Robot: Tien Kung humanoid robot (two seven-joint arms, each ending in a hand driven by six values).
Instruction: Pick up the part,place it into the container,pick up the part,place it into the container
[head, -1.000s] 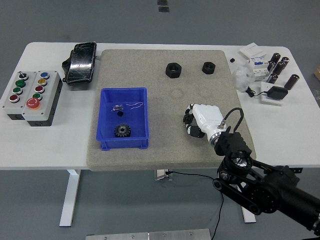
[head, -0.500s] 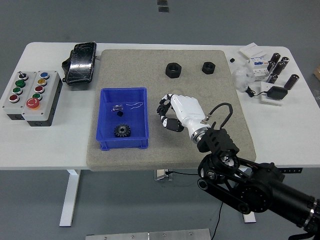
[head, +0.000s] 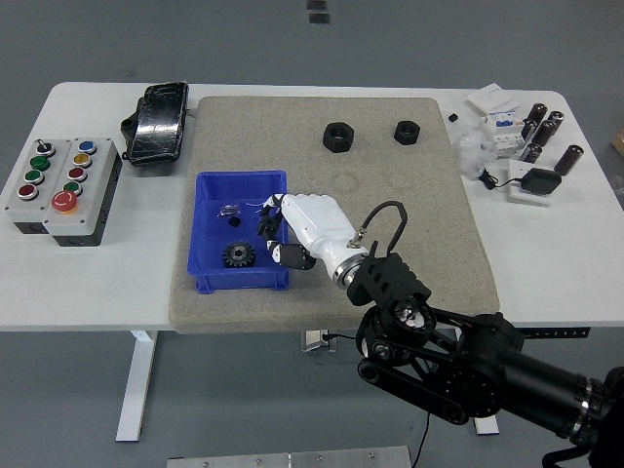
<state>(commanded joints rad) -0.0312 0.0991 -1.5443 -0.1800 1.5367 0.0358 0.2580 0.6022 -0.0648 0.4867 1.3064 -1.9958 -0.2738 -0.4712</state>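
Note:
My right hand [head: 278, 237] is white with black fingertips. It reaches in from the lower right and hangs over the right wall of the blue container [head: 210, 275]. Its fingers [head: 265, 220] are curled around a small dark part that they mostly hide. A black gear [head: 238, 255] and a small metal bit [head: 231, 212] lie inside the container. Two black nuts [head: 338, 136] [head: 407, 131] sit at the back of the grey mat [head: 409, 195]. The left arm is out of view.
A button box [head: 60, 187] stands at the left of the table, with a black device [head: 156, 121] behind it. Small parts, cylinders and a cable [head: 526, 146] crowd the right back corner.
My right hand has moved left across the mat, from its right half to above the container's right wall, with its fingers still curled. Nothing else has moved.

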